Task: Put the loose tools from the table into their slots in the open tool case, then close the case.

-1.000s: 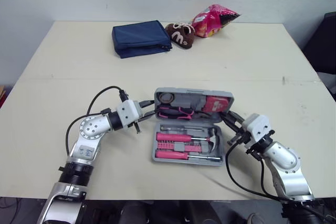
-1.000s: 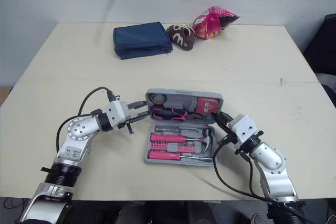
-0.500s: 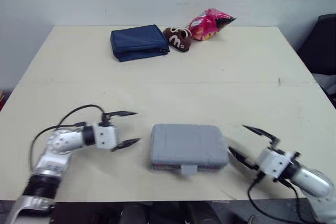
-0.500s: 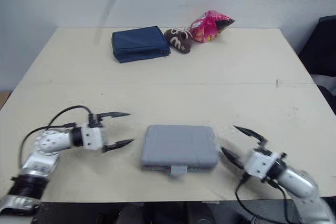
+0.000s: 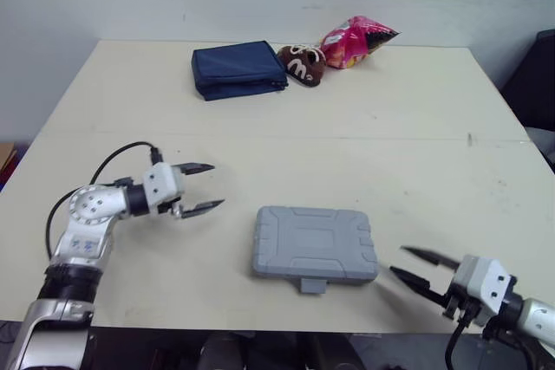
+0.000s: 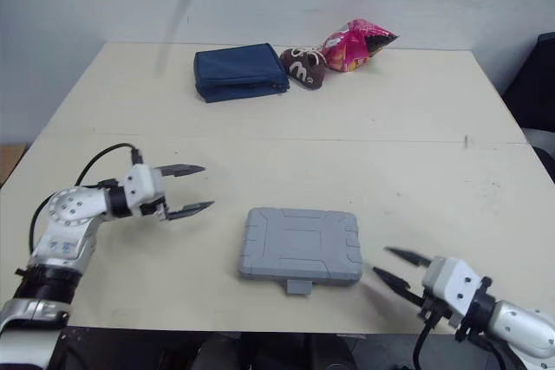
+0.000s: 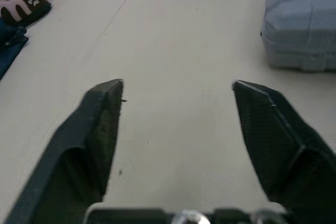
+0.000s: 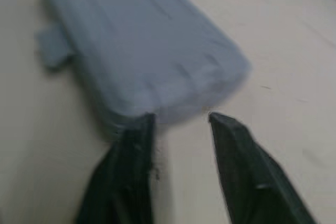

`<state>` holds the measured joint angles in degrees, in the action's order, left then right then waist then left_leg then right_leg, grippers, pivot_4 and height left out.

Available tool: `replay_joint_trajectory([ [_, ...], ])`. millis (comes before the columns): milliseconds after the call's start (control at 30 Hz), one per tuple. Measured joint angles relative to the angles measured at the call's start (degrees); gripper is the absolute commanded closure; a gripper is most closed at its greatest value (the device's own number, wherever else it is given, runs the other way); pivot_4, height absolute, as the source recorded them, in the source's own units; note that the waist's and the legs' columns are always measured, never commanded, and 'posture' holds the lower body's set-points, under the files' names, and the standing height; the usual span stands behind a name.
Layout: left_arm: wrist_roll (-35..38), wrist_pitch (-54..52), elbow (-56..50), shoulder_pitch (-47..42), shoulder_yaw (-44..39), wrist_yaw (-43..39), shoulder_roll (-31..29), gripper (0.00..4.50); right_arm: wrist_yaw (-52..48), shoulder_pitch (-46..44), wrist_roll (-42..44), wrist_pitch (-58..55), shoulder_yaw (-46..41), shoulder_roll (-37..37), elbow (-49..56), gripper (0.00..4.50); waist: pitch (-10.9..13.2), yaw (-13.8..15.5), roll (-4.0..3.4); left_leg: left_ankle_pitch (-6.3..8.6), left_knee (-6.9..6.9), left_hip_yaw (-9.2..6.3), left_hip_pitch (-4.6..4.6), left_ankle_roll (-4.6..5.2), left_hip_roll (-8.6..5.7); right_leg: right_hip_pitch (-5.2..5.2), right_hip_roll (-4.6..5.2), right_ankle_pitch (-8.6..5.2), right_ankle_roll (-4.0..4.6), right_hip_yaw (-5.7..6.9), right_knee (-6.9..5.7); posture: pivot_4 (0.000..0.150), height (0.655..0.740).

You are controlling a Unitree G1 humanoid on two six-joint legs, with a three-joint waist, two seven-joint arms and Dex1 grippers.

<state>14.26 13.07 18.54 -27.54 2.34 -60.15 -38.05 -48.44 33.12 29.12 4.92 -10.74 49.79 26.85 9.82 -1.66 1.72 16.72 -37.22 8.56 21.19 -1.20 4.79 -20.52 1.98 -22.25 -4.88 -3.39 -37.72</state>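
Your tool case [image 5: 314, 243] lies shut on the table [image 5: 416, 153], lid down flat. It sits in the middle of the near part, with its small latch tab [image 5: 310, 284] sticking out of the near edge.

Your left gripper [image 5: 215, 185] is released. Its two black fingers are spread wide and point right toward the case, and it sits to the case's left, clearly apart from it. In the left wrist view you can see bare tabletop between the fingers [image 7: 100, 124], with the case's grey corner further along.

Your right gripper [image 5: 401, 261] is also released, fingers parted and pointing left. It sits just off the case's near right corner without touching it. In the right wrist view the grey lid lies just ahead of the fingertips.

Along the far edge, well apart from the case, you have a folded navy pouch [image 5: 238, 68]. A brown soft toy [image 5: 301, 61] is just to its right, and a pink snack bag [image 5: 357, 38] rests against the toy.
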Motion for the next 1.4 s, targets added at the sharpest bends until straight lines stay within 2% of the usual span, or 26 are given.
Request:
replay_joint_trajectory([
  [33, -1.1, -1.5, 0.9, -2.7, 1.5, -0.2, 1.6, 3.07, -0.2, 0.4, 0.9, -3.4, 1.0, 0.7, 1.7, 4.50, 0.0, 0.1, 0.02, 0.00, -0.05, 0.00, 0.01, 0.00, -0.01, 0.01, -0.04, 0.01, -0.03, -0.02, 0.00, 0.150, 0.7400],
  [133, -4.1, -2.6, 4.8, -8.4, 4.9, -0.3, 5.1, 4.46, -0.6, -0.4, 1.6, -8.9, 2.6, 1.3, 5.1, 4.50, 0.0, 0.1, 0.07, 0.00, -0.10, 0.00, 0.03, 0.02, -0.05, 0.01, -0.23, 0.03, -0.06, -0.06, 0.04, 0.150, 0.7400],
  [367, -10.5, 0.3, 17.2, -15.9, 10.8, -2.3, 12.1, 4.49, 2.3, -7.6, -6.7, -15.3, 10.2, -1.0, 3.6, 4.50, 0.0, -0.1, 0.11, -0.01, -0.09, 0.17, 0.09, -0.01, 0.02, -0.18, -0.32, 0.03, -0.06, -0.18, 0.03, 0.150, 0.7400],
  [600, -11.0, 2.0, 19.3, -16.0, 11.0, -6.0, 12.1, 4.49, 2.5, -10.8, -10.1, -16.1, 12.1, -3.9, 1.9, 4.50, 0.0, -0.3, 0.15, -0.03, -0.13, 0.21, 0.02, -0.05, 0.11, -0.15, -0.32, 0.04, -0.05, -0.16, -0.03, 0.150, 0.7400],
  [867, -7.6, -5.4, 4.9, -4.7, 8.5, -9.0, 7.3, 4.49, 2.9, -24.5, -13.8, -16.3, 15.1, -8.4, -6.0, 4.50, 0.1, -1.1, 0.18, -0.05, -0.13, 0.19, 0.03, -0.11, 0.22, -0.16, -0.28, 0.05, -0.01, -0.18, -0.08, 0.150, 0.7400],
  [1167, -7.3, -20.2, -13.0, 6.3, 5.6, 0.6, 6.3, 4.49, 3.1, -39.5, -19.0, -13.3, 17.0, -11.7, -19.9, 4.50, 0.1, -1.3, 0.18, -0.04, -0.19, 0.10, 0.02, -0.09, 0.19, -0.08, -0.23, 0.05, 0.00, -0.15, -0.10, 0.150, 0.7400],
  [1267, -7.5, -22.4, -14.4, 6.7, 4.9, 2.7, 5.6, 4.49, 3.4, -39.0, -18.9, -13.0, 15.5, -11.2, -20.5, 4.50, 0.1, -0.8, 0.18, -0.04, -0.14, 0.03, 0.04, -0.10, 0.17, -0.09, -0.21, 0.05, 0.00, -0.10, -0.06, 0.150, 0.7400],
  [1400, -6.5, -22.5, -13.2, 4.3, 2.1, 4.2, 5.1, 4.49, 1.8, -33.9, -16.9, -13.8, 9.1, -6.8, -19.8, 4.50, 0.1, 0.3, 0.20, -0.03, -0.16, 0.01, 0.10, -0.05, 0.09, -0.06, -0.12, 0.05, -0.01, -0.05, -0.01, 0.150, 0.7400],
])
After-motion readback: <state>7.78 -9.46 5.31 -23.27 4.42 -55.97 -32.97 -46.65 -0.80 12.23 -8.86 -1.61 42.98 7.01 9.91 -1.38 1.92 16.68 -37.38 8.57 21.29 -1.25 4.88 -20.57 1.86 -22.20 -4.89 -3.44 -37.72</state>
